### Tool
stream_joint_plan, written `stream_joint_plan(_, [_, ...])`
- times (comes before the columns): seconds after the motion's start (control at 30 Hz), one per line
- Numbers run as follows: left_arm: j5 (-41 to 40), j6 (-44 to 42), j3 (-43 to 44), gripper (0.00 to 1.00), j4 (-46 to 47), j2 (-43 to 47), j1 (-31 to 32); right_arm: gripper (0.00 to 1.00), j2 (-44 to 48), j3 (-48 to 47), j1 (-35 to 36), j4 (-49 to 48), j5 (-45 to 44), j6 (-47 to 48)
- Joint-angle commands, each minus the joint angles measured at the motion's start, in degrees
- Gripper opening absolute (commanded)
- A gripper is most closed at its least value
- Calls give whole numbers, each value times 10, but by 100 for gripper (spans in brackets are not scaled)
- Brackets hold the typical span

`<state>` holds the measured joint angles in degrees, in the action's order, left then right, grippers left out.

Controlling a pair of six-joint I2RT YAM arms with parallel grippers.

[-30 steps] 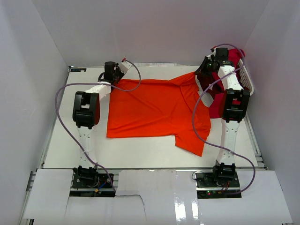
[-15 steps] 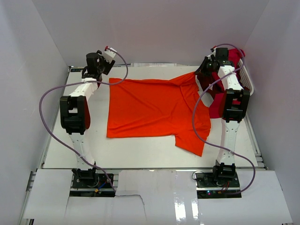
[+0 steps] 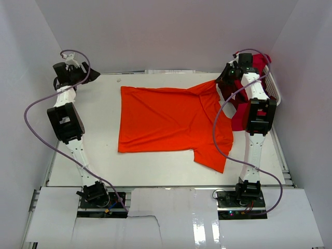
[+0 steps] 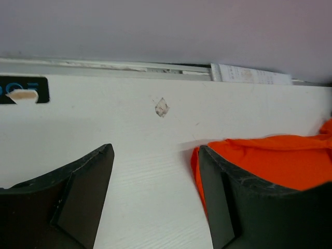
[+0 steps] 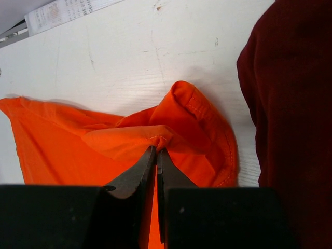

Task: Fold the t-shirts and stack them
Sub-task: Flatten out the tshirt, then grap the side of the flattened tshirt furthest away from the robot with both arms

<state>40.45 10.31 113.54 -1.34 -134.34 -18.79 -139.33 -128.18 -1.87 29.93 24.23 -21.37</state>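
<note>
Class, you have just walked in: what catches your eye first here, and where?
The bright orange t-shirt lies spread across the middle of the white table. The right gripper pinches it by a sleeve at the far right, beside dark maroon cloth; the left gripper hangs open over the far left corner.

Bright orange t-shirt (image 3: 166, 122), dark maroon t-shirt (image 5: 295, 104), crimson t-shirt (image 3: 237, 122), white table (image 3: 98, 150), black-and-white arms (image 3: 65, 122), pale grey walls (image 3: 166, 31)
</note>
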Motion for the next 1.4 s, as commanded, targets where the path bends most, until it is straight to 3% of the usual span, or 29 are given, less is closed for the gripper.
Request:
stream_joint_plan(0.0, [116, 115, 56, 76, -37, -30, 9, 8, 16, 7, -2, -9, 7, 11])
stream_joint_plan(0.07, [149, 144, 110, 77, -65, -72, 3, 8, 18, 9, -2, -8, 6, 12])
stream_joint_plan(0.1, [205, 160, 120, 74, -60, -84, -2, 8, 20, 10, -2, -8, 4, 12])
stream_joint_plan(0.17, [237, 187, 118, 72, -38, -102, -5, 8, 20, 11, -2, -7, 4, 13])
stream_joint_plan(0.33, [233, 190, 98, 78, -46, -99, -8, 8, 26, 20, -2, -8, 6, 13])
stream_joint_plan(1.37, [198, 152, 166, 70, -61, -199, 51, 8, 28, 26, -2, -10, 12, 18])
